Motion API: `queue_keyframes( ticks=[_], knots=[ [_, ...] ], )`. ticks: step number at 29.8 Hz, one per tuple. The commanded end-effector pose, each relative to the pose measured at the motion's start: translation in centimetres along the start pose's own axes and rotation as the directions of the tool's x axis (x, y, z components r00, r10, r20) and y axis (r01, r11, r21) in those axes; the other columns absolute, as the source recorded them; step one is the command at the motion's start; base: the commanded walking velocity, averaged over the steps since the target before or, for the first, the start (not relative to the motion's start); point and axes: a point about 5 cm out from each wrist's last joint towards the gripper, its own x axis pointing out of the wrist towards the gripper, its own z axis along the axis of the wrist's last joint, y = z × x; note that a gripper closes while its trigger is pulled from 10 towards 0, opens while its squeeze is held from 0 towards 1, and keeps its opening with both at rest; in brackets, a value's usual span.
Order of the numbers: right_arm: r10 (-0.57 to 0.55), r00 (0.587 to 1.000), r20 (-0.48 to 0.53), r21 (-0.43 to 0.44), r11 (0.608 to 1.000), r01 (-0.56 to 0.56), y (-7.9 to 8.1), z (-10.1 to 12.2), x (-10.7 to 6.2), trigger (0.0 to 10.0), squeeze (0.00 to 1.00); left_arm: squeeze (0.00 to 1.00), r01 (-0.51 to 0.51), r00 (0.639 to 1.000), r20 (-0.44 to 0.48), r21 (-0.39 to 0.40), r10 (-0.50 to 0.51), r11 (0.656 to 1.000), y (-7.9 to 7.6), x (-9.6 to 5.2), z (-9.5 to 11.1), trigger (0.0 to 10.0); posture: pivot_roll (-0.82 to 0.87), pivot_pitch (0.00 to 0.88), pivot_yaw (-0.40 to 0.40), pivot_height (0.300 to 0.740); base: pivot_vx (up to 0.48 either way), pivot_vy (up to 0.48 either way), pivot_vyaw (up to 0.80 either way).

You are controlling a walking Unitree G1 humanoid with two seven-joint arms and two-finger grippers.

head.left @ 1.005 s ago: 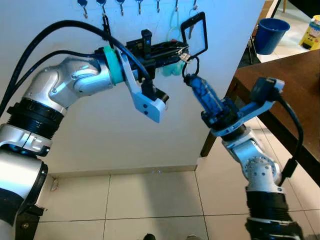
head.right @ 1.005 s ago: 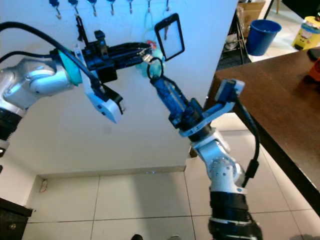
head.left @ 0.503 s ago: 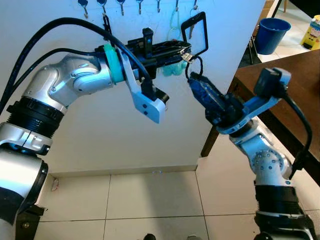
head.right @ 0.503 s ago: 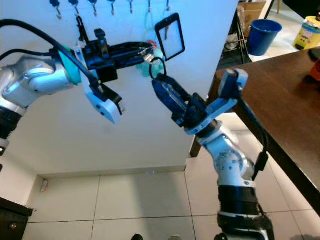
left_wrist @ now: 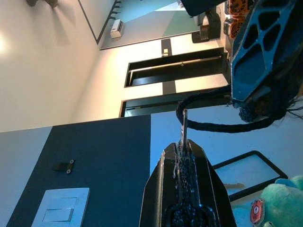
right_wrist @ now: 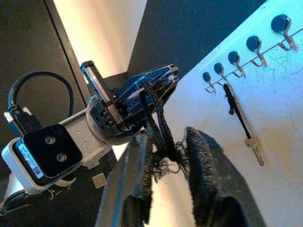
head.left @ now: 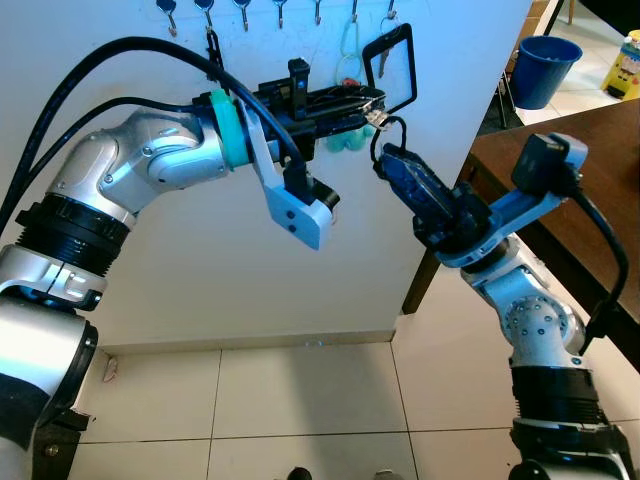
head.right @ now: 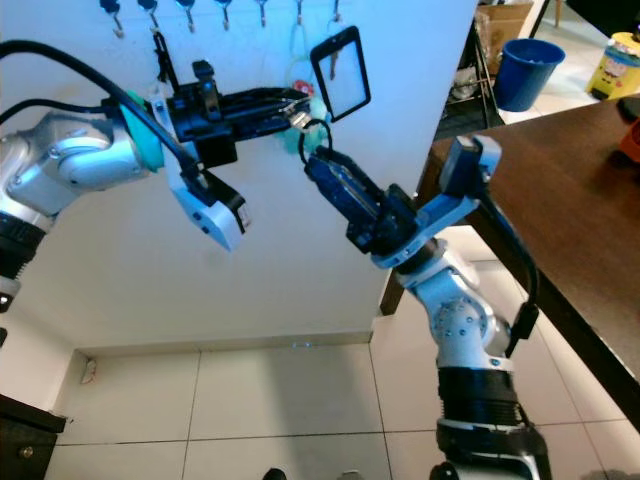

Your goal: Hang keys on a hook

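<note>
Since a second ago the right gripper [head.left: 392, 160] has turned a little but barely moved, so the gap between the two grippers is about as before; over the last half second little has changed. The left gripper's fingers are pressed together on the keys [left_wrist: 183, 126], a thin metal blade sticking out of the fingertips, held up near the white wall [head.left: 200, 260] just below the row of hooks [head.left: 279, 12]. A black cord loop [head.left: 385, 135] hangs from the keys, and the right gripper's fingers pinch its frayed strand [right_wrist: 158, 127] between them. A black-framed tag [head.left: 392, 66] and a teal plush [head.left: 345, 140] hang on the wall right behind the left fingertips, crowding that spot. Several hooks further to the robot's left are bare. The wall's corner and a dark wooden table [head.left: 590, 150] stand close to the right arm.
</note>
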Motion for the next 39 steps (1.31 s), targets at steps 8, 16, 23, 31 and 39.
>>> queue_keyframes(
  ticks=[8, 16, 23, 31, 39],
  knots=[
    [0.017, 1.0, -0.017, -0.024, 1.0, -0.017, 0.0, 0.2, 0.2, 0.0, 0.0, 0.0, -0.021, 1.0, 0.003, -0.002, 0.021, 1.0, 0.5, 0.0, -0.1, 10.0, -0.07, 0.07, 0.11, 0.74, 0.0, 0.0, 0.0],
    [0.022, 1.0, -0.004, -0.039, 0.999, -0.023, 0.1, 0.8, 0.3, 0.0, 0.0, 0.0, -0.031, 0.999, -0.008, -0.027, 0.031, 0.999, 0.2, 0.0, -0.1, 10.0, -0.08, 0.074, 0.11, 0.74, 0.0, 0.0, 0.0],
    [0.029, 0.998, -0.062, -0.135, 0.99, -0.038, 0.7, 2.6, 0.8, 0.0, 0.0, 0.0, -0.021, 0.997, -0.077, -0.154, 0.009, 0.988, -2.8, -0.4, -0.2, 10.0, -0.09, 0.08, 0.102, 0.74, 0.0, 0.0, 0.0],
    [-0.075, 0.962, -0.261, -0.329, 0.944, -0.016, 0.0, 3.5, 2.4, 0.0, 0.0, 1.0, -0.048, 0.997, -0.078, -0.341, 0.022, 0.939, -5.8, 0.8, 2.0, 10.0, -0.1, 0.081, 0.079, 0.74, 0.0, 0.0, 0.0],
    [-0.086, 0.938, -0.335, -0.379, 0.924, -0.051, -0.3, 3.4, 3.0, 0.0, 0.0, 1.0, -0.107, 0.993, -0.095, -0.387, 0.076, 0.916, -5.4, 1.3, 2.5, 10.0, -0.1, 0.085, 0.059, 0.74, 0.0, 0.0, 0.0]
  ],
)
